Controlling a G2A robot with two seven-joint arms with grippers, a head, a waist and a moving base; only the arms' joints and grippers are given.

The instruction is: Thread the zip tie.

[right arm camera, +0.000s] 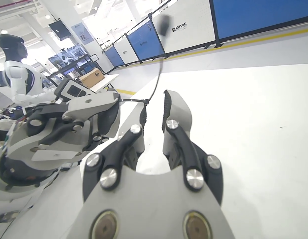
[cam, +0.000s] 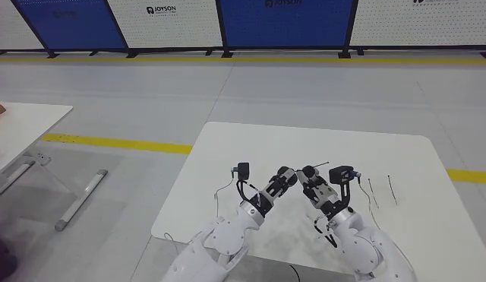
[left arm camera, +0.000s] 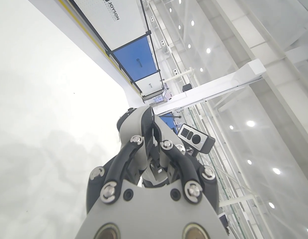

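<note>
Left end effector [right arm camera: 118,99] pinches the zip tie [right arm camera: 132,100]; right end effector [right arm camera: 155,99], narrowly parted, sits just beside it.

Thin black zip tie [right arm camera: 158,75], sharply bent, aloft.

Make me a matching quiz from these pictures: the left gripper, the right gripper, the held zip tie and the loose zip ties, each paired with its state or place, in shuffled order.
Things:
1. left gripper
2. right gripper
3. held zip tie
4. loose zip ties

States or places:
A. lying flat on the table, beside the right arm
B. fingers apart
C. runs from one gripper to the other's fingertip
D. shut on a zip tie

Pairs: 1-D, 2-B, 3-C, 4-A
</note>
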